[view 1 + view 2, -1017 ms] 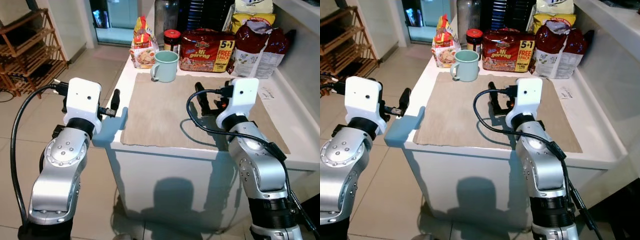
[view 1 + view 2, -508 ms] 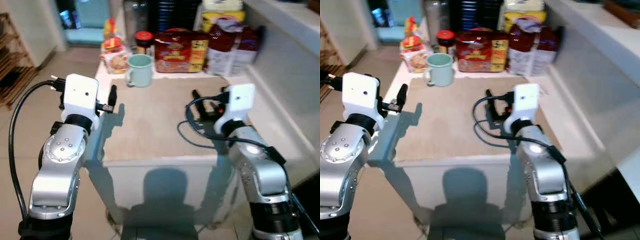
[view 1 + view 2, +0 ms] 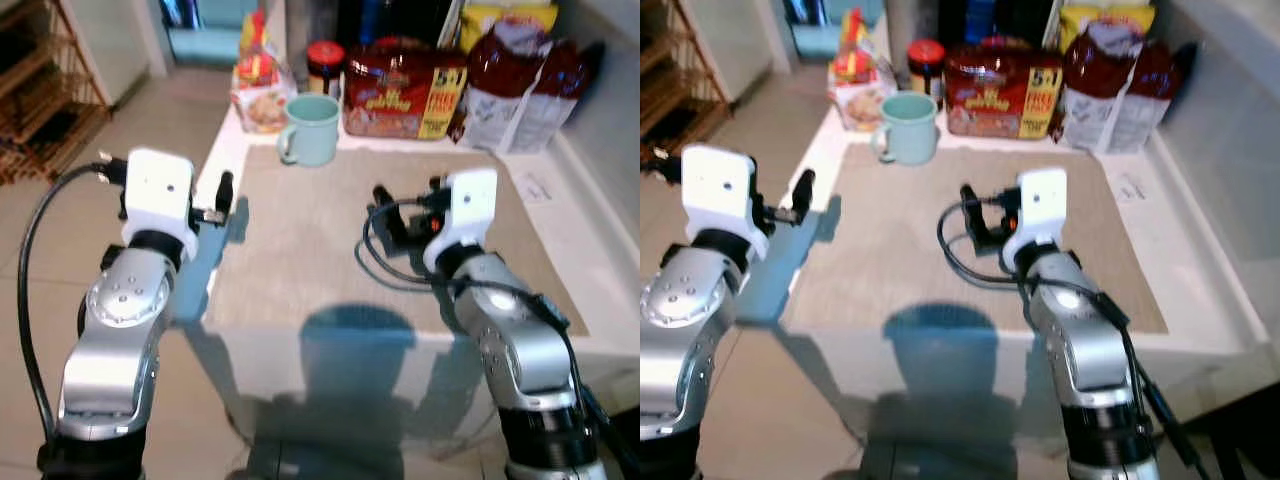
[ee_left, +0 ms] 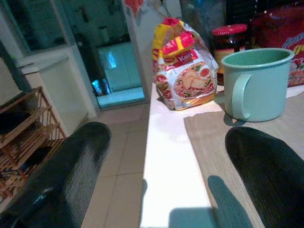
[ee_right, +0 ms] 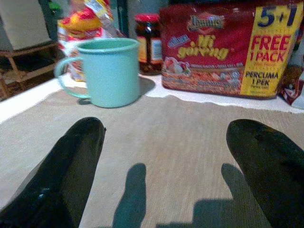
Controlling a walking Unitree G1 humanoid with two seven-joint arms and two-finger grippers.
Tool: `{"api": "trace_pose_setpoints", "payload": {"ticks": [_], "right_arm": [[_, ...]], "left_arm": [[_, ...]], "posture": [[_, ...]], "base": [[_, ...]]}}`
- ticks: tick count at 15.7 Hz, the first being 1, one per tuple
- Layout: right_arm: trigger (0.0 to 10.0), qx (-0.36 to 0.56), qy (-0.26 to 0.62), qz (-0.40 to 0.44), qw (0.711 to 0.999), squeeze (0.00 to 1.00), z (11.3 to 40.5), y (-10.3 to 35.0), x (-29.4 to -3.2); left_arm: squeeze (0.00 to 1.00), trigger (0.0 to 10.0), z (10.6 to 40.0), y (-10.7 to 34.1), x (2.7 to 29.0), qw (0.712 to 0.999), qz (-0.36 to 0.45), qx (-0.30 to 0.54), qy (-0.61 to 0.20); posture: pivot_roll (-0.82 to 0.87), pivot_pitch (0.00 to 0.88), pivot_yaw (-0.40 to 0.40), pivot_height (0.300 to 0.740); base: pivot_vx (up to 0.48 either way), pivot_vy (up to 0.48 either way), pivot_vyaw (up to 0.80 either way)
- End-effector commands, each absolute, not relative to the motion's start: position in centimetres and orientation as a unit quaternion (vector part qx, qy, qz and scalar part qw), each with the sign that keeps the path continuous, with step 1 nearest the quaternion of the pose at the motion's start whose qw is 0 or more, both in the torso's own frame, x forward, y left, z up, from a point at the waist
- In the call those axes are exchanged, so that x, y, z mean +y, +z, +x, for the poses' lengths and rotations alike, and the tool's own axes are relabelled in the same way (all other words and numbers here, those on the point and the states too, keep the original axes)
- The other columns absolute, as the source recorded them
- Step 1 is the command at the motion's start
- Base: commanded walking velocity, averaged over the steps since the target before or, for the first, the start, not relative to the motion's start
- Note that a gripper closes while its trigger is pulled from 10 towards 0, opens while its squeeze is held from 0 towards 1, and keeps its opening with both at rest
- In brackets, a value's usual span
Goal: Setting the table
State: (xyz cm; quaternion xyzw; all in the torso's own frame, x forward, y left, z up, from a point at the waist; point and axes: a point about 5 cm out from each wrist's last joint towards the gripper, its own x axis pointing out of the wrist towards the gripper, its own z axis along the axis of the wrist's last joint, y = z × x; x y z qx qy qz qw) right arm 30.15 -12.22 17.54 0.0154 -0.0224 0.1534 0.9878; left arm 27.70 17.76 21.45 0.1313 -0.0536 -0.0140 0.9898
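We take the mint-green mug (image 3: 310, 128) as landmark: it stands upright at the far edge of the beige placemat (image 3: 300, 250) on the white counter (image 3: 600, 270), handle toward the counter's left edge, and we cannot see inside it. Just behind the mug sit a red-lidded jar (image 3: 325, 66), a yellow-and-red noodle packet (image 3: 258, 92), a red multipack of noodles (image 3: 405, 90), and farther right a dark red bag (image 3: 520, 95). Our left gripper (image 4: 161, 190) hovers short of the mug over the counter's left edge, fingers spread wide and holding nothing; our right gripper (image 5: 164, 166) hangs low over the placemat facing the mug, fingers likewise wide apart and empty.
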Motion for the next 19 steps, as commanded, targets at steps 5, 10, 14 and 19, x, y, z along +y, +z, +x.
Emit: {"api": "trace_pose_setpoints", "payload": {"ticks": [5,10,14,19], "right_arm": [[10.0,-0.023,0.161,0.017,0.986,0.00,29.9,17.6,-12.2],[10.0,-0.021,0.166,0.022,0.986,0.00,29.9,17.5,-12.2],[10.0,-0.022,0.155,0.014,0.987,0.00,30.0,17.8,-13.4],[10.0,-0.017,0.125,0.007,0.992,0.00,29.0,17.8,-15.4]], "left_arm": [[0.00,10.0,27.6,21.3,17.4,0.989,0.135,-0.052,-0.032],[1.00,10.0,30.8,20.6,18.2,0.992,0.082,-0.054,-0.083],[1.00,10.0,35.1,20.2,17.7,0.985,0.087,-0.035,-0.147],[1.00,10.0,40.2,22.2,13.0,0.970,0.005,-0.039,-0.240]], "posture": [[0.13,0.000,-0.023,0.740],[0.12,0.000,-0.023,0.740],[0.07,0.002,-0.007,0.740],[0.02,0.023,0.006,0.740]], "base": [[0.000,0.000,0.00],[0.000,0.000,0.00],[0.000,0.000,0.00],[0.000,0.000,0.00]]}}
